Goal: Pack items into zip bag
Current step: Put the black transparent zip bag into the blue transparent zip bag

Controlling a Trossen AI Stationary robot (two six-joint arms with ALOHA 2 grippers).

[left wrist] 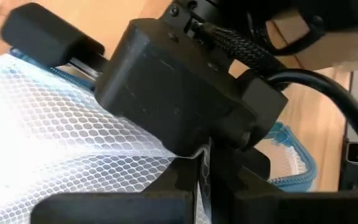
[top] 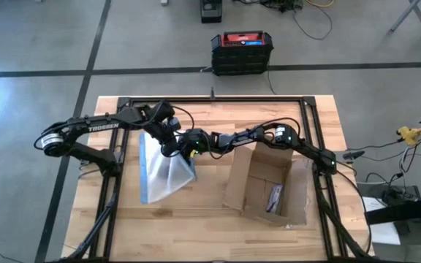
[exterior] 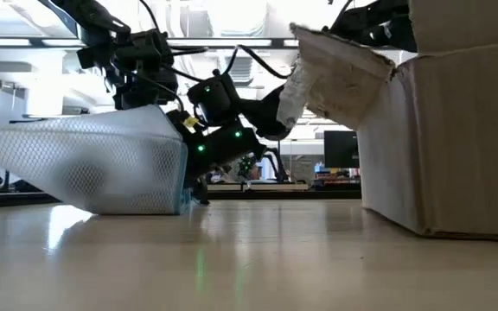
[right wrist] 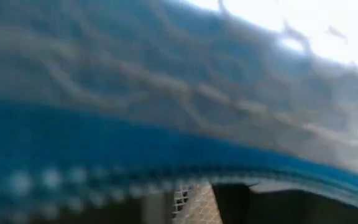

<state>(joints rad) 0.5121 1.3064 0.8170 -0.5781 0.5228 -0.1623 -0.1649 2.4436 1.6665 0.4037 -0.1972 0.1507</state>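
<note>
You have one desk (top: 196,212) to count on, and two dark arms above it, each ending in one hand: the left hand (top: 168,140) and the right hand (top: 188,146), two hands in all. One zip bag (top: 159,172) lies there, a single white-meshed pouch with blue edges. One brown cardboard box (top: 262,164) stands open beside it, and you can make out one small dark packet (top: 274,197) inside it. Beyond the desk, on the floor, sits one black case with a red top (top: 241,51).

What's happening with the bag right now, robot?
Left gripper shut on bag edge. Right gripper at bag mouth. Box beside, not blocking.
</note>
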